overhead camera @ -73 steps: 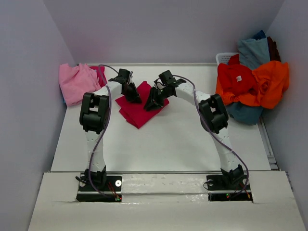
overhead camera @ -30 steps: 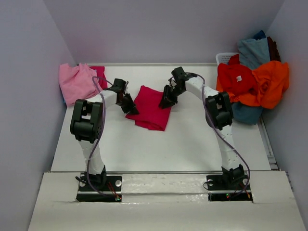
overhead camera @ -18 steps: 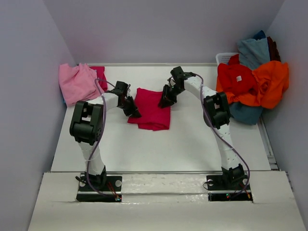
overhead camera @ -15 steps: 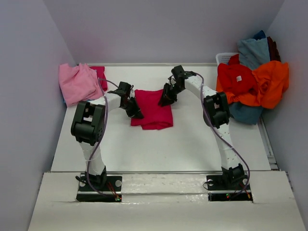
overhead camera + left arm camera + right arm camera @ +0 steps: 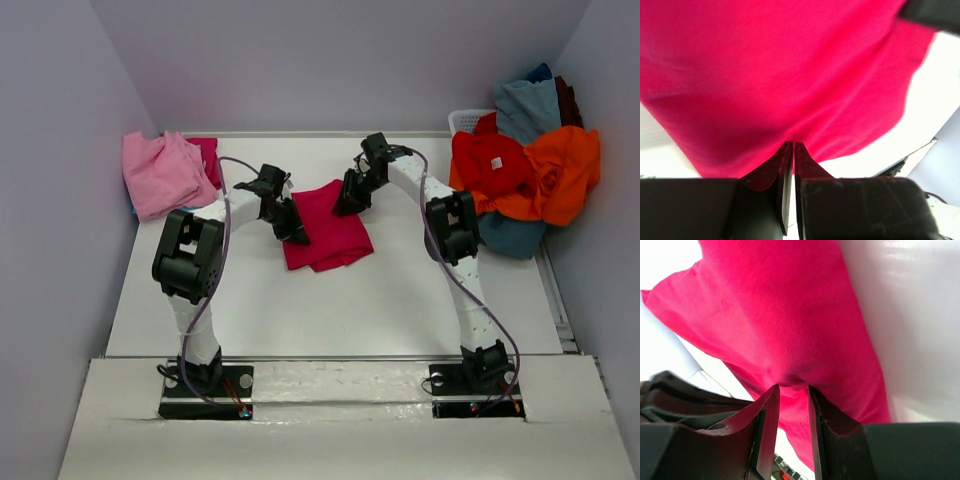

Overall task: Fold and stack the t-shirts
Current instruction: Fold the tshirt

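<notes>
A folded crimson-magenta t-shirt (image 5: 335, 235) lies at mid-table, held between both arms. My left gripper (image 5: 291, 224) grips its left edge; in the left wrist view the jaws (image 5: 792, 145) stand nearly together, pinched on the cloth (image 5: 790, 75). My right gripper (image 5: 350, 196) holds the far right corner, and the right wrist view has a bunch of the same shirt (image 5: 790, 315) wedged between that gripper's (image 5: 792, 388) jaws. A light pink t-shirt (image 5: 160, 172) lies at the far left. Red (image 5: 490, 165), orange (image 5: 562, 168) and grey-blue (image 5: 525, 105) t-shirts are heaped at the far right.
The heap sits on a white basket (image 5: 462, 120) against the right wall, with a teal shirt (image 5: 512, 238) hanging low at its front. A magenta cloth (image 5: 209, 156) lies behind the pink shirt. Walls close the left, back and right sides.
Both grippers have carried the crimson-magenta shirt to the right and turned it; the left gripper moved rightward toward mid-table. Both grips on the cloth are unchanged.
</notes>
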Available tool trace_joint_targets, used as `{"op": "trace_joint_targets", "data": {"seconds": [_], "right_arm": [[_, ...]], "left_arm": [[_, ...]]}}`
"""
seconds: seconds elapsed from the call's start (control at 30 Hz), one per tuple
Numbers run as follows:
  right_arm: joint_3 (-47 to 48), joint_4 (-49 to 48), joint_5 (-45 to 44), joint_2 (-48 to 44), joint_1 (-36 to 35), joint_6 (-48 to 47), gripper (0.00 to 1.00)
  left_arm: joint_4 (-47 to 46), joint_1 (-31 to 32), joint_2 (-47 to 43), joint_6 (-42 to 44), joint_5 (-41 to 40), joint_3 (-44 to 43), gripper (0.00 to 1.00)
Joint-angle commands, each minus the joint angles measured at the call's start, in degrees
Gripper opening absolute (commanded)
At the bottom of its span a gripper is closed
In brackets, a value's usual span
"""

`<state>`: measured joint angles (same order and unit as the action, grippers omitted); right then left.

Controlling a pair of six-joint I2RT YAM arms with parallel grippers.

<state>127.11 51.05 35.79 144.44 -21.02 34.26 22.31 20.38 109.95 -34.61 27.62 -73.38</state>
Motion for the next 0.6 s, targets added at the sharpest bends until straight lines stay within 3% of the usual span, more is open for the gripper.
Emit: {"op": "trace_joint_targets", "data": {"seconds": [0.0, 0.27, 0.57], "right_arm": [[-2.21, 1.33, -0.90, -6.79, 0.27, -2.18, 0.36], [-3.71, 3.88, 1.20, -11.55, 0.27, -2.62, 0.36], [-18.62, -1.29, 3.41, -15.85, 0.27, -2.71, 0.36]], "left_arm": [[3.79, 0.36, -2.02, 2.79, 0.33, -7.55, 0.17], [4.59, 0.36, 1.57, 4.64, 2.09, -16.43, 0.17], [3.53, -0.17, 9.05, 3.06, 2.97, -20.83, 0.17]]}}
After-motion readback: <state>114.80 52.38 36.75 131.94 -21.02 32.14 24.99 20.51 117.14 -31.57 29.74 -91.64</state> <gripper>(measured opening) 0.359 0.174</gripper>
